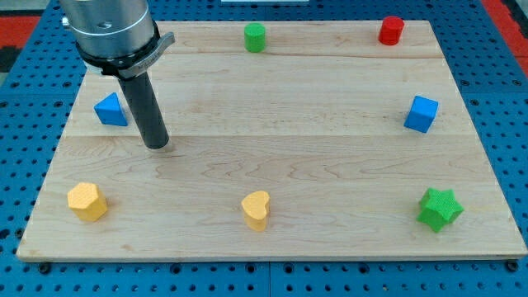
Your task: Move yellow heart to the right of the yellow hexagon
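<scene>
Here my tip (pixel 156 144) rests beside the blue triangle (pixel 110 110), well apart from the yellow heart (pixel 256 209).

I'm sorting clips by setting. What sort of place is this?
Most likely a robotics lab bench: a wooden board rests on a blue perforated table, small coloured blocks such as the yellow heart are scattered on it, and my tip rests beside the blue triangular block.

The heart (pixel 256 209) lies well right of the hexagon (pixel 87 201), along the board's (pixel 272 132) bottom edge.
</scene>
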Available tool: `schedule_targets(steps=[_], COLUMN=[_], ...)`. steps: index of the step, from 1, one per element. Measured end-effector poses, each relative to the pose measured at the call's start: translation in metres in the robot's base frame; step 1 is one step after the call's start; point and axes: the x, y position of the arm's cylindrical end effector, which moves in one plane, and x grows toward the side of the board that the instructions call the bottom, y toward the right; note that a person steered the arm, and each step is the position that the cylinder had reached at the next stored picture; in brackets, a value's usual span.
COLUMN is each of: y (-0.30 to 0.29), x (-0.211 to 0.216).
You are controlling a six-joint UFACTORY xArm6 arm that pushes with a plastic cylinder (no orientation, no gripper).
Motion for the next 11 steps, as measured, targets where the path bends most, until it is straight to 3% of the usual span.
schedule_targets(steps=[1,2,3,4,5,6,7,9,11], y=[0.024,0.132,0.213,0.235,0.167,0.126,0.136,0.0,0.006], x=[-0.01,-0.032,0.024,0.086,0.136,0.098,0.074,0.115,0.083])
